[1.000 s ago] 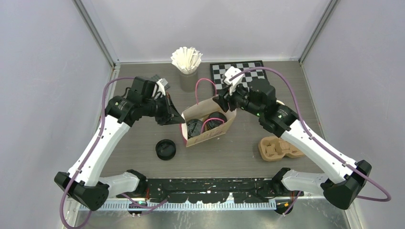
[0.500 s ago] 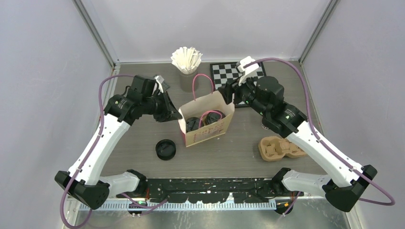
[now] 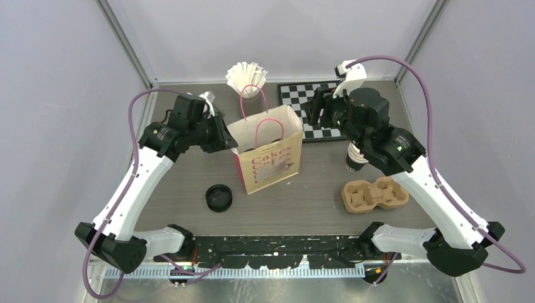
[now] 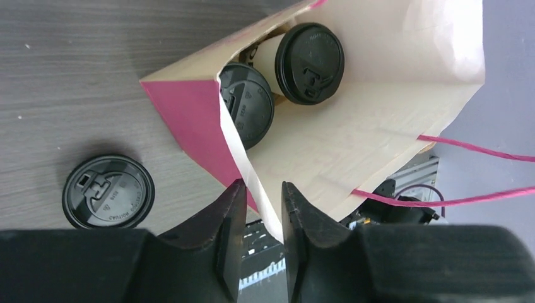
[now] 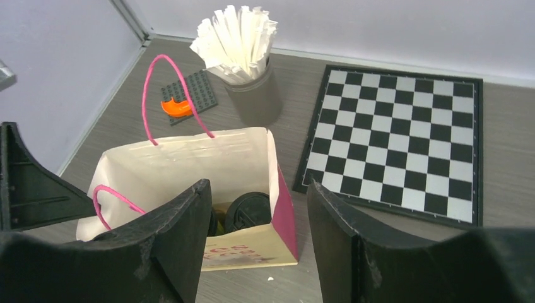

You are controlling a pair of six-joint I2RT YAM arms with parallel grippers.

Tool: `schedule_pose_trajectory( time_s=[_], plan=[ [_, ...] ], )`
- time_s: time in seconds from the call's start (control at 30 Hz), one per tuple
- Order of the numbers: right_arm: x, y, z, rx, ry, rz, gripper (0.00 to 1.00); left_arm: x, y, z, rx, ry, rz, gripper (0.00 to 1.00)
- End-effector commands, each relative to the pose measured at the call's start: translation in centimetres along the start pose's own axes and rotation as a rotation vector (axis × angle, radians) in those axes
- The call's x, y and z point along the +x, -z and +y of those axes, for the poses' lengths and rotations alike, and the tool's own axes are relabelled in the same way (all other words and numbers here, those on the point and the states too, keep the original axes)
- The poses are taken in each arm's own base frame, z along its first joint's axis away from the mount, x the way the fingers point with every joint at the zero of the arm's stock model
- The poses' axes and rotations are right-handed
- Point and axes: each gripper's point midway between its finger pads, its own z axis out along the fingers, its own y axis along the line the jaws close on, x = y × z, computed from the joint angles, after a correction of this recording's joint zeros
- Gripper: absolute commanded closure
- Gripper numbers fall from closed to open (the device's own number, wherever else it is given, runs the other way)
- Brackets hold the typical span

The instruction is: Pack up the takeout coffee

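The cream paper bag (image 3: pixel 268 154) with pink handles stands upright mid-table. Two black-lidded takeout coffee cups sit inside it (image 4: pixel 309 63) (image 4: pixel 249 104); one lid shows in the right wrist view (image 5: pixel 252 211). A loose black lid lies on the table left of the bag. My left gripper (image 3: pixel 226 137) (image 4: pixel 258 186) is at the bag's left rim, fingers slightly apart with the paper edge between them. My right gripper (image 3: pixel 317 107) (image 5: pixel 257 186) is open and empty, raised behind and right of the bag.
The brown pulp carrier (image 3: pixel 372 194) lies at the right front. A small open cup (image 3: pixel 356 158) stands partly under my right arm. A chessboard (image 3: pixel 293 95) (image 5: pixel 404 132), a holder of white paper sticks (image 3: pixel 247 79) (image 5: pixel 243 44) and a grey plate (image 5: pixel 189 98) are at the back.
The bag has gone from tilted and held wide to standing upright. My right gripper let go of its right rim and rose back toward the chessboard. My left gripper stayed at the left rim.
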Motion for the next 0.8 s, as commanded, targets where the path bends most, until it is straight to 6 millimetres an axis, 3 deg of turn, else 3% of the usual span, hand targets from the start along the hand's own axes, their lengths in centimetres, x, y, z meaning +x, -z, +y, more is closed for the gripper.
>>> schedule_pose_trajectory(
  time_s=[0.0,0.13,0.23,0.3,0.33,0.43,0.63,0.77],
  plan=[
    [-0.3,0.6,-1.1,0.093,-0.1,0.038,0.36,-3.9,2.0,-1.7,0.036,-0.105,-0.153,0.69],
    [0.4,1.1,-1.2,0.115,-0.15,0.085,0.27,-5.9,4.1,-2.8,0.04,-0.171,-0.23,0.6],
    [1.4,1.8,-1.9,0.142,-0.167,0.104,0.06,-7.7,5.7,-2.8,0.003,-0.223,-0.307,0.47],
    [2.0,2.1,-2.2,0.156,-0.179,0.113,0.06,-9.0,6.2,-2.3,-0.046,-0.257,-0.356,0.38],
    [2.1,2.3,-2.2,0.152,-0.184,0.116,0.06,-9.7,6.2,-2.0,-0.076,-0.257,-0.373,0.32],
    [2.5,2.9,-1.4,0.105,-0.174,0.162,0.06,-12.0,5.7,-1.1,-0.151,-0.255,-0.402,0.02],
    [3.0,4.1,0.6,-0.043,-0.129,0.2,0.06,-16.9,1.1,-0.2,-0.19,-0.201,-0.434,0.0],
    [2.7,5.1,0.9,-0.094,-0.113,0.155,0.06,-20.2,-2.0,0.2,-0.158,-0.144,-0.439,0.14]
  ],
)
